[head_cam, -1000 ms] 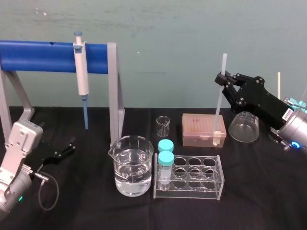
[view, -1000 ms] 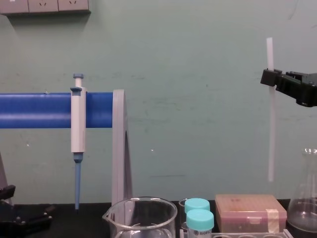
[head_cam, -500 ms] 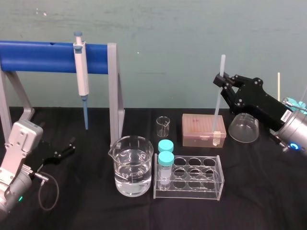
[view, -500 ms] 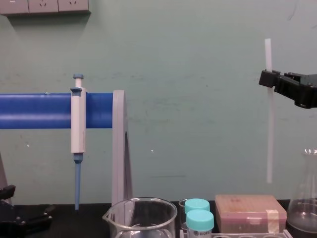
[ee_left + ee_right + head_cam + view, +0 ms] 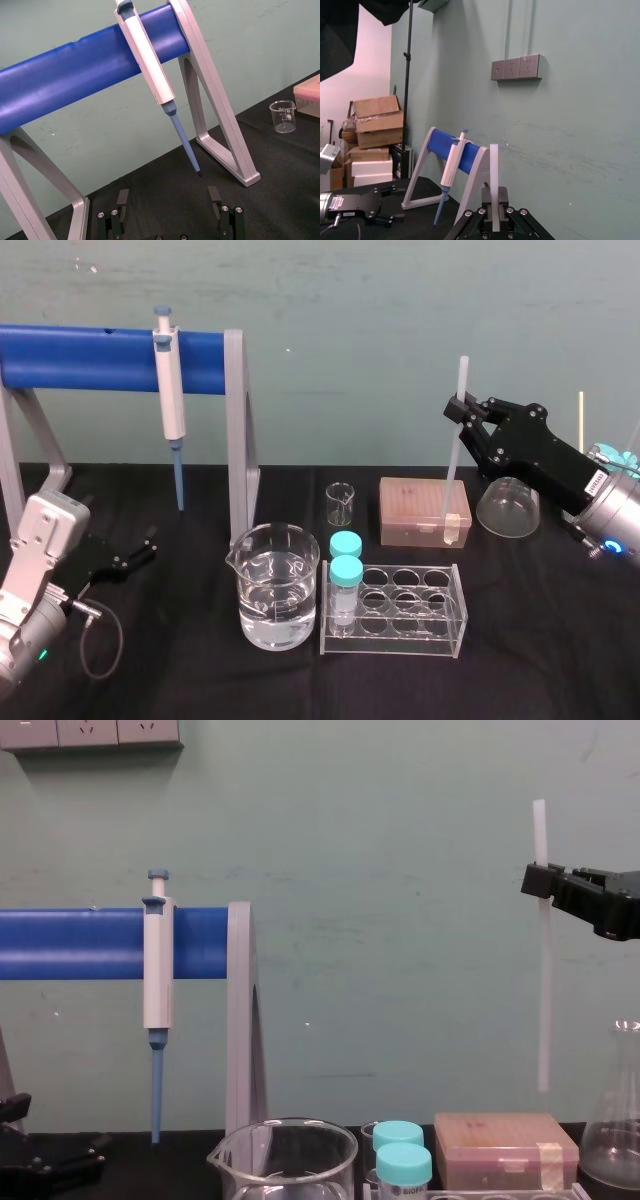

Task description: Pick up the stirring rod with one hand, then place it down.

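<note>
Chest view crops right gripper pinching a seemingly upright stirring rod.

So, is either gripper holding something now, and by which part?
The right gripper holds the stirring rod upright, clamped near its upper end. The left gripper, open low on the left, holds nothing.
</note>
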Available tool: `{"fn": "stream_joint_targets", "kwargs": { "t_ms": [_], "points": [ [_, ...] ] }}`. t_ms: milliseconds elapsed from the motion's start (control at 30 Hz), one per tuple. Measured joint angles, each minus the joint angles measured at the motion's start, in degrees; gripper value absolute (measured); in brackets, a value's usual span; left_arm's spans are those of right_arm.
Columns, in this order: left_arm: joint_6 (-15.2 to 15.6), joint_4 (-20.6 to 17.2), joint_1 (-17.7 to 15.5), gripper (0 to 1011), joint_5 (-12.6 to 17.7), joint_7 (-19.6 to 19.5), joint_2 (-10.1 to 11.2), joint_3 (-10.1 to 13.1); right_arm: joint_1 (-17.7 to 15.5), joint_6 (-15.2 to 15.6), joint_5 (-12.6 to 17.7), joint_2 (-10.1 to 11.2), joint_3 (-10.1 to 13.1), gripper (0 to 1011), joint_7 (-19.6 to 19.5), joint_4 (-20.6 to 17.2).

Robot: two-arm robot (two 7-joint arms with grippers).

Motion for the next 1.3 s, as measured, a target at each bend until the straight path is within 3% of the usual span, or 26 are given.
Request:
{"fn": "stream_joint_targets", "kwargs": {
  "t_ms": [1300],
  "points": [
    [0.0,0.0,0.0,1000,0.0,0.0,0.0,0.0,0.0,0.0,0.0,0.2,-0.2,69,0.3,-0.1]
  ]
}}
